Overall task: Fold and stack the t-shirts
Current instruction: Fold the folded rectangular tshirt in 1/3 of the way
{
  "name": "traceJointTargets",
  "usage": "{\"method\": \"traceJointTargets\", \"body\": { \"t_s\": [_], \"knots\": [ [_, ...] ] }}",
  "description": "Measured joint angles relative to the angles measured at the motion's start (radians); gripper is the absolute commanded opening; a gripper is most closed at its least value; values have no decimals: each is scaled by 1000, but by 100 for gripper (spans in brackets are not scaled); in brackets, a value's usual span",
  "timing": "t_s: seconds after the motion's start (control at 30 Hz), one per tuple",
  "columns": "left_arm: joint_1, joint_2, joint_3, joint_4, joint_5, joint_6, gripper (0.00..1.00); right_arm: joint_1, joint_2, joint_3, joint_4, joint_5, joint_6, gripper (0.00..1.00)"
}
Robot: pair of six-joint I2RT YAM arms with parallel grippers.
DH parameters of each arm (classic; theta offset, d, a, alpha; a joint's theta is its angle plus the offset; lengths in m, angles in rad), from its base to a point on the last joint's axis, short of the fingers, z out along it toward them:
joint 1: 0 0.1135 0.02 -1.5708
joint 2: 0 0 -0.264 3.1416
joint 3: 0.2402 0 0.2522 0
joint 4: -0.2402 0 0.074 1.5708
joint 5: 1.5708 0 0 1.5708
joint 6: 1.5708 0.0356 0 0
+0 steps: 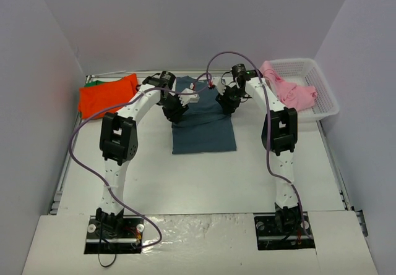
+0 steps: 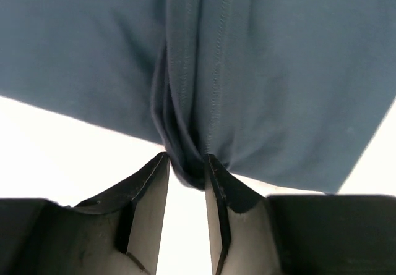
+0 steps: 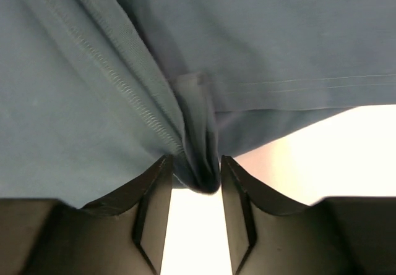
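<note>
Cloth of the blue shirt (image 1: pixel 204 133) is pinched tight in my left claw (image 2: pixel 186 159) and my right claw (image 3: pixel 195 161).

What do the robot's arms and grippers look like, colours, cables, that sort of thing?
The left arm and right arm match: white tubular links joined by chunky black joint housings, on black bases. A purple cable trails along each. The left gripper and right gripper each have two dark wedge-shaped fingers tapering to the tips. No markings are legible.

Slate-blue t-shirt (image 1: pixel 204 136) (edges bunched) mid-table
</note>
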Motion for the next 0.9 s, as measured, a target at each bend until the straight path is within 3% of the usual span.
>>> {"method": "traceJointTargets", "body": {
  "t_s": [0.4, 0.7, 0.9],
  "knots": [
    [0, -96, 23, 89, -132, -16, 31, 3, -70, -35, 169, 105, 112, 38],
    [0, -343, -215, 154, -126, -64, 31, 13, -264, -197, 200, 126, 139, 36],
    [-21, -523, -504, 198, -108, -78, 32, 30, -427, -423, 202, 124, 149, 42]
  ]
}}
